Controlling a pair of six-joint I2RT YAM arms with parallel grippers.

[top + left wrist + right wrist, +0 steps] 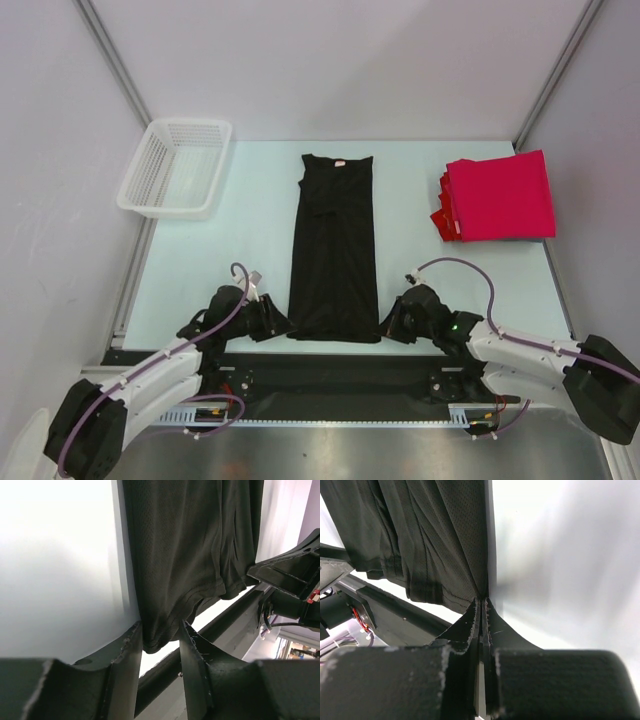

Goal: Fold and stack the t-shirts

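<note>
- The left gripper (160, 626) stands partly open, its jaws either side of the near-left hem corner of the black t-shirt (335, 250).
- The right gripper (483, 605) is pinched tight on the near-right hem corner.
- The shirt lies as a long strip on the table (210, 280), stretching away between both claws.
- The red t-shirts (500, 195) sit stacked well beyond the right claw.
- The white basket (135, 185) sits well beyond the left.

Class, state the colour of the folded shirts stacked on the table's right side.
The folded shirts are bright red; the top external view shows them best.
</note>
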